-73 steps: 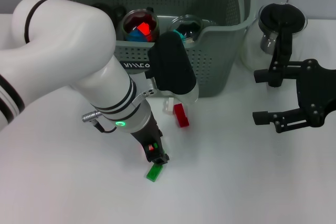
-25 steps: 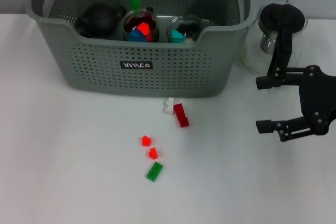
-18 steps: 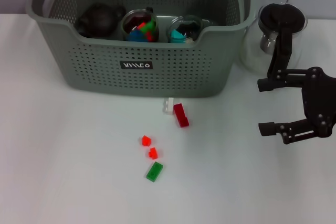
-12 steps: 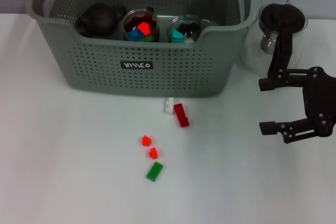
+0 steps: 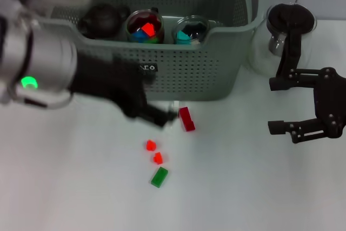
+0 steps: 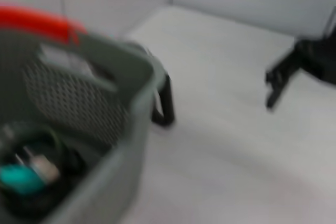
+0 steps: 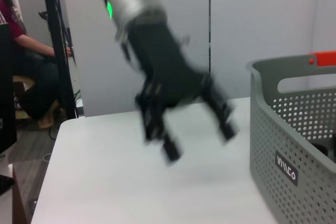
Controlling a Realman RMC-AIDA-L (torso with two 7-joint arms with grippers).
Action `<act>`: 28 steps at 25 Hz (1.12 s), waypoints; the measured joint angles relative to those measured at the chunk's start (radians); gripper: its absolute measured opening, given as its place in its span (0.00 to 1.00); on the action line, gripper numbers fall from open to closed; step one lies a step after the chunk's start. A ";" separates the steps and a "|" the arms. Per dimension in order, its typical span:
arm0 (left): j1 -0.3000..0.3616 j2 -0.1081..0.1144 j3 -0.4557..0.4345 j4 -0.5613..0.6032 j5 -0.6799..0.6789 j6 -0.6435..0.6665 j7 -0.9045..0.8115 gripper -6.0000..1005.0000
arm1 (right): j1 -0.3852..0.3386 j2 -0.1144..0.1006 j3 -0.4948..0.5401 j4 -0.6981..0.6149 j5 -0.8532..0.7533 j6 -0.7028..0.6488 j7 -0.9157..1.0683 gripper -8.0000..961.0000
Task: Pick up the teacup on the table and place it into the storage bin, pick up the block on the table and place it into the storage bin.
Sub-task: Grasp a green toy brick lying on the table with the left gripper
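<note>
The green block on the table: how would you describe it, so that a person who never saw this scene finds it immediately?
Start at the storage bin, the large grey-green perforated basket at the back of the white table. On the table in front of it lies a short trail of small blocks. The green block is the one farthest from the bin, just past two small orange-red blocks, and it is the only green piece on the table.

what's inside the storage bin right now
The storage bin holds a dark teapot and two glass teacups with coloured blocks in them. The left gripper hides part of its front wall.
</note>
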 joint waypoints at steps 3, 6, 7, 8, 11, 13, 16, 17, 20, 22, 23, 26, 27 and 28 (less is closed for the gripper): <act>-0.018 0.003 0.012 -0.129 0.025 0.013 0.039 0.93 | 0.000 0.000 0.006 0.002 0.001 0.004 0.002 0.97; -0.038 0.006 0.046 -0.213 0.055 0.027 0.109 0.93 | 0.005 0.000 0.010 0.003 0.002 0.006 0.003 0.97; -0.039 0.006 0.057 -0.225 0.062 0.029 0.134 0.93 | 0.007 0.000 0.012 0.003 0.002 0.006 0.003 0.97; -0.041 0.005 0.075 -0.241 0.075 0.031 0.171 0.93 | 0.009 -0.001 0.013 0.004 0.002 0.007 0.003 0.97; -0.052 0.004 0.125 -0.270 0.114 0.033 0.252 0.93 | 0.016 -0.001 0.014 0.007 0.002 0.008 0.005 0.97; -0.066 0.005 0.152 -0.279 0.132 0.035 0.286 0.93 | 0.021 -0.001 0.014 0.007 0.002 0.009 0.009 0.97; -0.090 0.006 0.206 -0.280 0.168 0.026 0.327 0.93 | 0.027 0.000 0.013 0.008 0.002 0.015 0.025 0.97; -0.098 0.006 0.230 -0.280 0.192 0.014 0.337 0.93 | 0.029 0.001 0.011 0.009 0.002 0.019 0.031 0.97; -0.122 0.007 0.294 -0.280 0.266 -0.020 0.361 0.92 | 0.031 0.002 0.009 0.009 0.002 0.027 0.058 0.97; -0.139 0.008 0.343 -0.279 0.317 -0.046 0.379 0.92 | 0.032 0.003 0.012 0.009 0.003 0.028 0.076 0.97; -0.146 0.008 0.363 -0.280 0.333 -0.052 0.388 0.92 | 0.032 0.004 0.013 0.010 0.003 0.028 0.084 0.97; -0.168 0.008 0.410 -0.282 0.370 -0.064 0.407 0.91 | 0.030 0.010 0.019 0.011 0.005 0.029 0.096 0.97; -0.178 0.008 0.430 -0.283 0.385 -0.068 0.414 0.91 | 0.029 0.012 0.023 0.012 0.005 0.029 0.099 0.97; -0.184 0.008 0.445 -0.286 0.394 -0.071 0.417 0.91 | 0.028 0.013 0.026 0.013 0.005 0.029 0.100 0.97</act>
